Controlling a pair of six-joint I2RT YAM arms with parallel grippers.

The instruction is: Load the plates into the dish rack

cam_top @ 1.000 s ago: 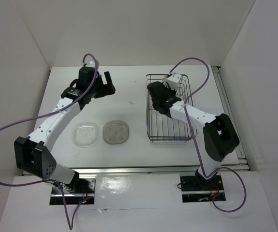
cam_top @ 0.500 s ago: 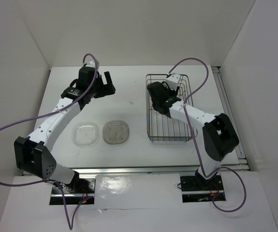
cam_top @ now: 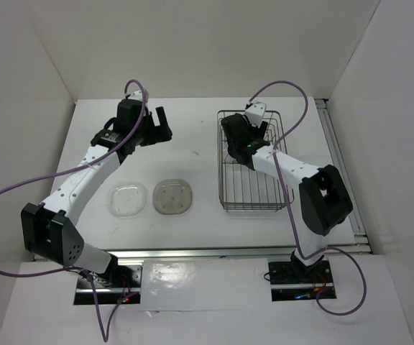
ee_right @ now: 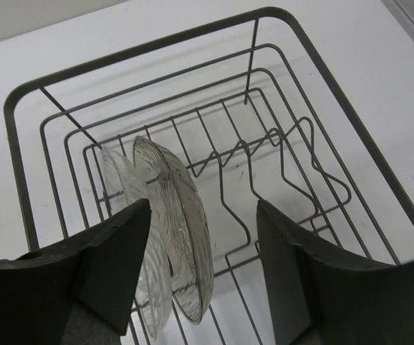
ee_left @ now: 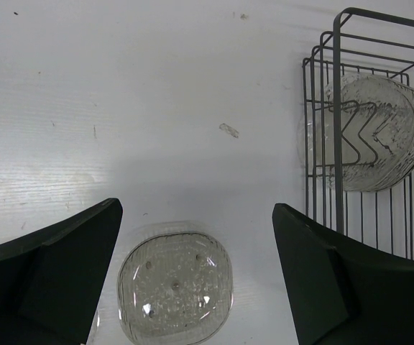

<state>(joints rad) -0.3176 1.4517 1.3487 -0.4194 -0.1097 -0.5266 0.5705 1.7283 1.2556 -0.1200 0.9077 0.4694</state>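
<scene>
In the rack (cam_top: 254, 188), two plates (ee_right: 182, 215) stand on edge; clear plate (cam_top: 128, 199) and smoky plate (cam_top: 173, 196) lie flat on the table (cam_top: 192, 154). My left gripper (ee_left: 195, 212) and right gripper (ee_right: 203, 208) both gape, empty. Plates look light, stiff, slick: pinch a rim.

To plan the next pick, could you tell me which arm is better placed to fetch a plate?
Probably left: the left hand, open, faces a loose plate on the table, while the right hand hangs over the rack.
</scene>
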